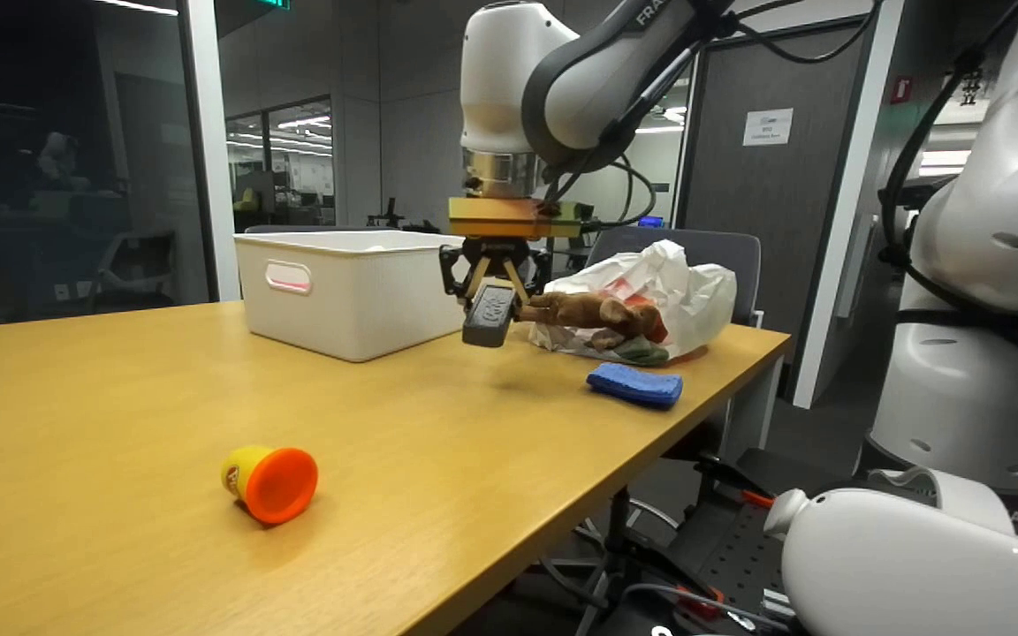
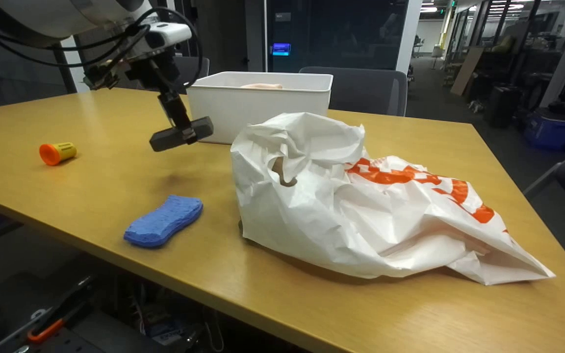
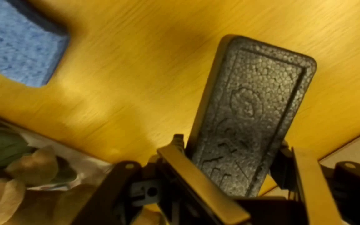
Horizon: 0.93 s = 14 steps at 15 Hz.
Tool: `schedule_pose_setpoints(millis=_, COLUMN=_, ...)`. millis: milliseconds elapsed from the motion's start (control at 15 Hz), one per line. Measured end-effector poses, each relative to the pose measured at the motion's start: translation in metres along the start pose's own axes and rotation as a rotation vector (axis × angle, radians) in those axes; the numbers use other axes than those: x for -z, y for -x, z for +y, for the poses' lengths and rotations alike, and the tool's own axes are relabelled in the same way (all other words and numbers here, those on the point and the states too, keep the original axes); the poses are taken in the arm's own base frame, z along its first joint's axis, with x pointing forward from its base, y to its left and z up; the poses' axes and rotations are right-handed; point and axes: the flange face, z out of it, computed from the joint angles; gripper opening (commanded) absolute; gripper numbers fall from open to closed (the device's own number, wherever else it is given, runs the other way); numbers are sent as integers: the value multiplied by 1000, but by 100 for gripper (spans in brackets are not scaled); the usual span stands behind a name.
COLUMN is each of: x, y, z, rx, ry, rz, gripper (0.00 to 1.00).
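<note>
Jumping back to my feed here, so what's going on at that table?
The robot's gripper is clamped on a dark block, holding it in the air above the table. A white bin stands nearby. A blue sponge lies near a crumpled white plastic bag, and a yellow-and-orange tub lies on its side.

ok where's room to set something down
Bare tabletop lies between the yellow tub and the white box, and between tub and blue sponge. It's crowded around the white bag and sponge, with the gripper holding a black block nearby.
</note>
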Motion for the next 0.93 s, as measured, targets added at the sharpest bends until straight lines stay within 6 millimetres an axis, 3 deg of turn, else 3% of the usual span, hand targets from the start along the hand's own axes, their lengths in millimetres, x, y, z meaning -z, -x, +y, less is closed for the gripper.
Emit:
schedule_pose_setpoints(millis=200, x=8, y=-23, z=45, rx=-105, ry=40, rz=71, gripper=38)
schedule_pose_setpoints(millis=533, x=4, y=-55, z=108, rx=-225, ry=150, rz=194, gripper=38)
schedule_pose_setpoints(millis=733, x=4, y=-67, z=124, rx=-278, ry=176, rz=261, gripper=38)
schedule_pose_setpoints(millis=933, x=5, y=-68, z=126, rx=-294, ry=186, rz=330, gripper=38)
